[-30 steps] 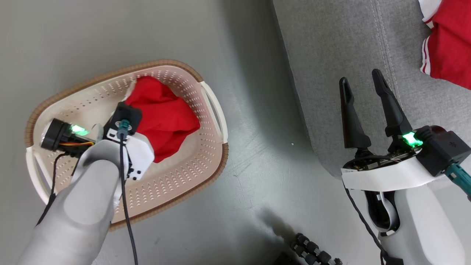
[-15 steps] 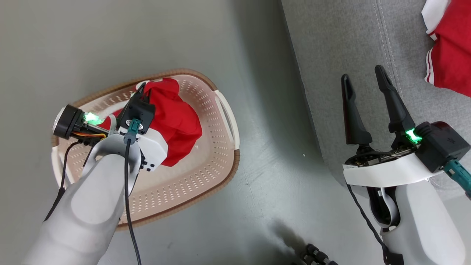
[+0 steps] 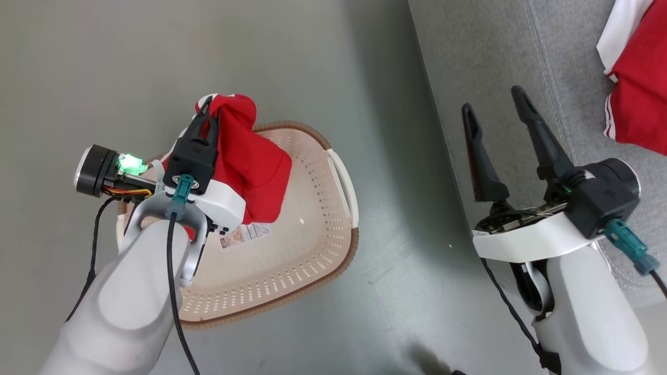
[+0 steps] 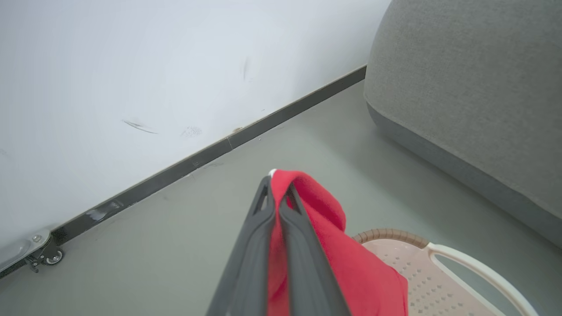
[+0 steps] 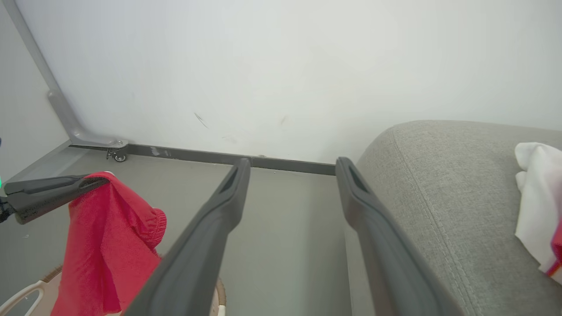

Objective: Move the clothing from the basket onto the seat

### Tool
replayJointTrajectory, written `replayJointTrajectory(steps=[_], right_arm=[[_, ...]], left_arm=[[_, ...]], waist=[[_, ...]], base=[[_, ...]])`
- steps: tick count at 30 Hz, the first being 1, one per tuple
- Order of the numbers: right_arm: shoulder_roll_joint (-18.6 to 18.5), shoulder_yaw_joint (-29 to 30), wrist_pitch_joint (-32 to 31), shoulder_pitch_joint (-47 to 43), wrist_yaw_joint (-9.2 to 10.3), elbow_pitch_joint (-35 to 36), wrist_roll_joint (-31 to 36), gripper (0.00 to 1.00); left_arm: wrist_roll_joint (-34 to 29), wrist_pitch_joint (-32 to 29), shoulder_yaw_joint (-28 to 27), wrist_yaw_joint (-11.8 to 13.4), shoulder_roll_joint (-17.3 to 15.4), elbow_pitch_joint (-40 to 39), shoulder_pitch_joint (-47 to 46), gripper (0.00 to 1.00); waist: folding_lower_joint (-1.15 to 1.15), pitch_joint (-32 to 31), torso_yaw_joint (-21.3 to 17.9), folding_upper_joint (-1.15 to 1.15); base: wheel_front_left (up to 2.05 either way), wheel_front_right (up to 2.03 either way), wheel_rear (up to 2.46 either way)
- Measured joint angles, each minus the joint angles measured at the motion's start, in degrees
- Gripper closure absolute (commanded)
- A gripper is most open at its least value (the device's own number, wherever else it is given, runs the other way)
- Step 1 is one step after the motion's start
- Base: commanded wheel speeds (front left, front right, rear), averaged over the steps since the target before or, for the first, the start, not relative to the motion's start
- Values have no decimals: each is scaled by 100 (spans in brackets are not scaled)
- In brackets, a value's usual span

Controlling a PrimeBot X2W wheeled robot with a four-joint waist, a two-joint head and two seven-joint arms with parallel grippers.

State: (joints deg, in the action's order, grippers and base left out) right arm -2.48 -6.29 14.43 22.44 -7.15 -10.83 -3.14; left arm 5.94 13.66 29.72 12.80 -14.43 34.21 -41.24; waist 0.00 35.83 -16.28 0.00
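The robot's left gripper (image 3: 211, 112) pinched its two fingers tight on a fold of a red garment (image 3: 260, 166) and held it above the laundry basket (image 3: 356, 245). The cloth hung from the fingertips over the basket's bare inside, where a barcode sticker (image 3: 245, 234) showed on the bottom. Whether the lowest fold touched the basket could not be told. No other clothing was visible in the basket, though the arm hid part of it.

A second red-and-white garment (image 3: 641, 94) lay on the grey sofa (image 3: 495, 52), well apart from the basket. That suggested the job was more than half done, with one piece delivered and one picked up but not yet carried across the strip of floor (image 3: 396, 156) between.

The left forearm reached forward over the basket, fingers pointing away from the robot toward the wall (image 4: 131, 66). The right gripper (image 3: 492, 101) hovered empty at the sofa's edge, fingers spread wide, its forearm at the lower right of the head view.
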Motion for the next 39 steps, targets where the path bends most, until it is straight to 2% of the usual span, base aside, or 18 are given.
replayJointTrajectory(steps=[9,23,28,34,39], right_arm=[[-38,-80,1,1,1,-170,145,0],[-357,-359,1,-7,1,-544,309,0],[-495,-583,0,-14,1,-660,252,0],[-725,-887,-85,-16,1,-778,162,0],[-857,-1061,-147,-62,1,-820,31,0]], left_arm=[[99,49,-170,164,-41,-719,219,100],[164,80,-254,71,-465,-1780,673,100],[354,81,-212,-132,-487,-2070,848,100],[514,75,-146,-521,-710,-2195,956,100],[712,-68,-59,-809,-734,-2360,957,100]], waist=[[0,-407,202,0],[0,-1177,555,0],[0,-1461,674,0],[0,-1801,802,0],[0,-2078,895,0]], base=[[0,0,0],[0,0,0],[0,0,0],[0,0,0],[0,0,0]])
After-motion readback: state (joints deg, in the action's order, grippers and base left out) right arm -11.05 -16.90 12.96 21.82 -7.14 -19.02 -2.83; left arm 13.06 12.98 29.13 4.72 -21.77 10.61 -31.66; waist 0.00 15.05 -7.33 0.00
